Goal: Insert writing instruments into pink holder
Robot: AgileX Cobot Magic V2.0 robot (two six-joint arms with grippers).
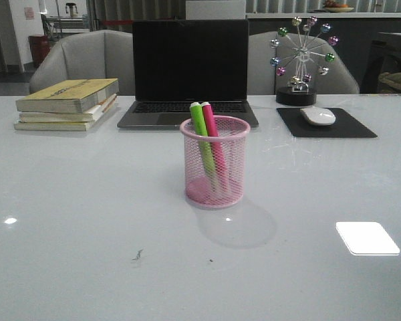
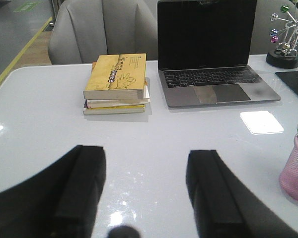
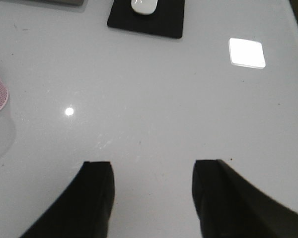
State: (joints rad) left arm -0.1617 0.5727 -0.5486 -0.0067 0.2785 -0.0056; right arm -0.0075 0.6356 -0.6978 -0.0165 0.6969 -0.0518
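The pink holder [image 1: 215,162] stands at the centre of the surface [image 1: 73,221], at 6 o'clock from the laptop [image 1: 190,70]. Both markers are inside it: the green marker [image 1: 202,137] and the pink marker [image 1: 212,136] lean together toward 11 o'clock, because the cup is wider than they are and the rim supports them. The left end effector [image 2: 144,193] and the right end effector [image 3: 151,198] are each partly open and hold nothing, above bare surface. I judge the task finished. The books [image 1: 68,103] lie at 10 o'clock, the mouse [image 1: 318,116] at 2 o'clock.
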